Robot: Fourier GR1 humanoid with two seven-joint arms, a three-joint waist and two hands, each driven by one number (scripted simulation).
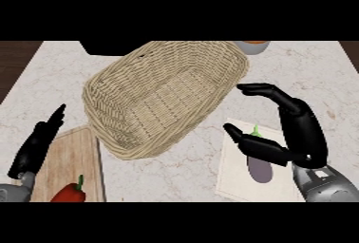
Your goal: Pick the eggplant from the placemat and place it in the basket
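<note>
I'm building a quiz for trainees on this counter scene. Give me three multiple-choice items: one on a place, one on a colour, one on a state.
1. Where does the eggplant lie?
A. In the basket
B. On the placemat
C. On the wooden board

2. What colour is the pepper on the wooden board?
A. Red
B. Yellow
C. Purple

3. How is the right hand now?
A. Curled round the eggplant
B. Flat on the counter
C. Open above the eggplant, holding nothing

Answers:
1 B: the eggplant rests on the pale placemat, right of the basket, which holds nothing.
2 A: the pepper is red with a green stem.
3 C: the thumb and fingers stand apart over the eggplant and do not close on it.
</note>
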